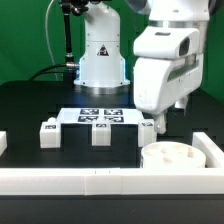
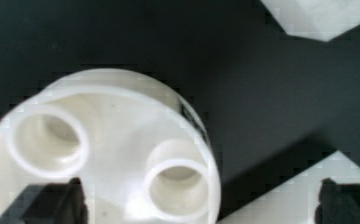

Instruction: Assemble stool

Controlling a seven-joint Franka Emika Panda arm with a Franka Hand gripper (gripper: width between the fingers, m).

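The white round seat disc (image 1: 170, 155) lies flat at the front of the exterior view's right, in the corner of the white border rail. In the wrist view the seat disc (image 2: 106, 140) shows two round holes. Three small white legs stand in a row: one (image 1: 48, 133), one (image 1: 100, 133), and one (image 1: 146, 127) just beside my gripper. My gripper (image 1: 160, 122) hangs just above and behind the disc, open and empty. In the wrist view the gripper (image 2: 203, 205) has its dark fingertips (image 2: 52, 200) wide apart, with the disc's near part between them.
The marker board (image 1: 100, 115) lies behind the legs. The white border rail (image 1: 110, 182) runs along the front and up the right side (image 1: 210, 150), close to the disc. A white block (image 2: 328, 15) shows at the wrist view's corner. The robot base (image 1: 100, 60) stands at the back.
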